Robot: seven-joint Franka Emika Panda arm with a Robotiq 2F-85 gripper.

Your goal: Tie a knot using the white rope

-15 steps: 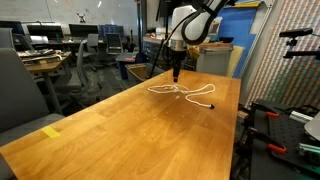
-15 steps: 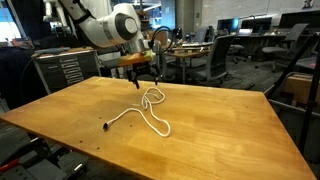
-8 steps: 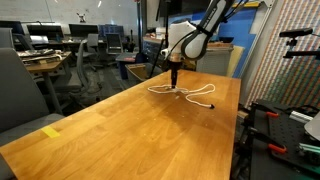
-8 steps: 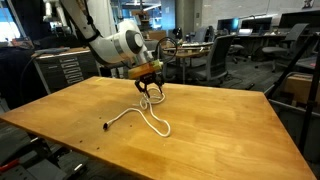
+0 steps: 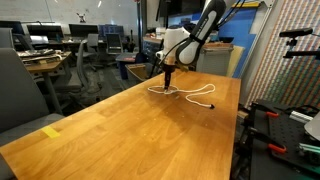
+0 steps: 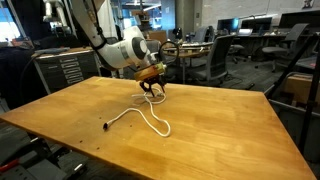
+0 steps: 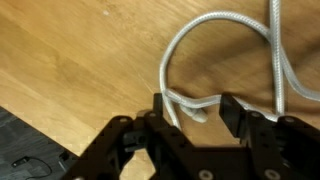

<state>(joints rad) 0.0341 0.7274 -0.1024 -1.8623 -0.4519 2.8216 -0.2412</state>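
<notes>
Long, thin white rope point(image 6: 150, 118) lies slack on the light-wood counter point(image 6: 225, 130). In an exterior view its small black tip point(image 6: 106, 126) sits furthest left, near the counter's front-left edge. From there the strand runs right, folds into a loose hanging loop at mid-counter, and leads back up under the pincer point(image 6: 155, 92).

Wrist view: the rope point(image 7: 168, 60) arcs in an open curve above the pincer point(image 7: 195, 112). A short stretch with a blunt end lies across the gap. The dark fingers point(image 7: 232, 110) stand apart on either side of it, not pressed onto it.

Room: in an exterior view the near half of the counter point(image 5: 120, 130) is bare wood apart from a small yellow patch point(image 5: 52, 130) by the left edge. The rope point(image 5: 190, 95) sits at the far end, with one end close to the right edge.
</notes>
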